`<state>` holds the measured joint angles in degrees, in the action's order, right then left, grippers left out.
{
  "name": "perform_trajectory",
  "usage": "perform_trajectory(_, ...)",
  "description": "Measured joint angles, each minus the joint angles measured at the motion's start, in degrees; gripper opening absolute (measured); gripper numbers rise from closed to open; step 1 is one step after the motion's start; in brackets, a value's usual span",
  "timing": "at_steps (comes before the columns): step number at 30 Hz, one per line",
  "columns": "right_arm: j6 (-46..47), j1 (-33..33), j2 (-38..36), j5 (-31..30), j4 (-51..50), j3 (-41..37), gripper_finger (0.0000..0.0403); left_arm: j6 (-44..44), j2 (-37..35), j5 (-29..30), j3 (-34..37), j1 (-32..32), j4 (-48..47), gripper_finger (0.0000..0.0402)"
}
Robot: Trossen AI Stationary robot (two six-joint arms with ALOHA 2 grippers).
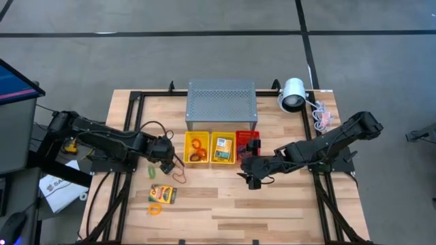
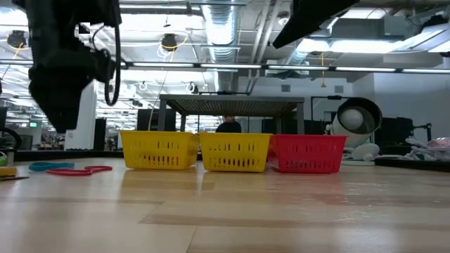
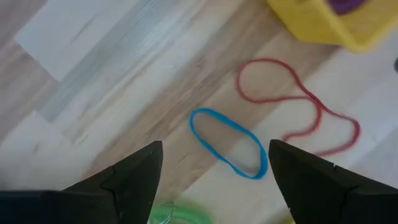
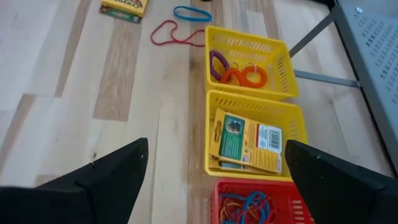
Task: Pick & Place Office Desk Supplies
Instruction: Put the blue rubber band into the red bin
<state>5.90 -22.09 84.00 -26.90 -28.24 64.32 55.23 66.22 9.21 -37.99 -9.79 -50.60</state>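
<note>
My left gripper [image 3: 214, 148] is open and points down over a blue band loop [image 3: 227, 142] that lies flat on the wood; its fingers stand either side of the loop, above it. Beside the loop lie a red band [image 3: 292, 106] and a green band [image 3: 180, 214]. A yellow-and-green card box [image 1: 163, 194] and an orange band [image 1: 155, 209] lie nearer the front. My right gripper [image 4: 216, 144] is open and hangs in front of the baskets: a yellow one with bands [image 4: 249, 59], a yellow one with card boxes [image 4: 255, 140], and a red one with bands [image 4: 249, 205].
A grey perforated metal box [image 1: 222, 103] stands behind the three baskets. A white round lamp [image 1: 293, 94] and a cable sit at the far right corner. Bare wood stretches along the table's near side [image 1: 272, 218].
</note>
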Motion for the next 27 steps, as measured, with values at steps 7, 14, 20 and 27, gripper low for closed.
perform_trajectory(7,1.71,-0.11,1.56,-0.12,1.6,0.11,0.0368,3.77,0.39,-0.79,4.43,0.19,3.83,0.0289)
perform_trajectory(14,4.63,-1.01,1.57,-0.13,2.77,0.09,0.0368,4.93,3.71,-3.17,6.67,0.19,6.65,0.0289)
perform_trajectory(20,4.69,-2.01,1.54,-0.11,4.72,0.09,0.0368,3.9,9.11,-4.85,7.0,0.18,8.87,0.0289)
perform_trajectory(27,4.82,-1.9,1.54,-0.13,5.28,0.09,0.0368,3.76,11.89,-6.16,6.77,0.12,9.96,0.0279)
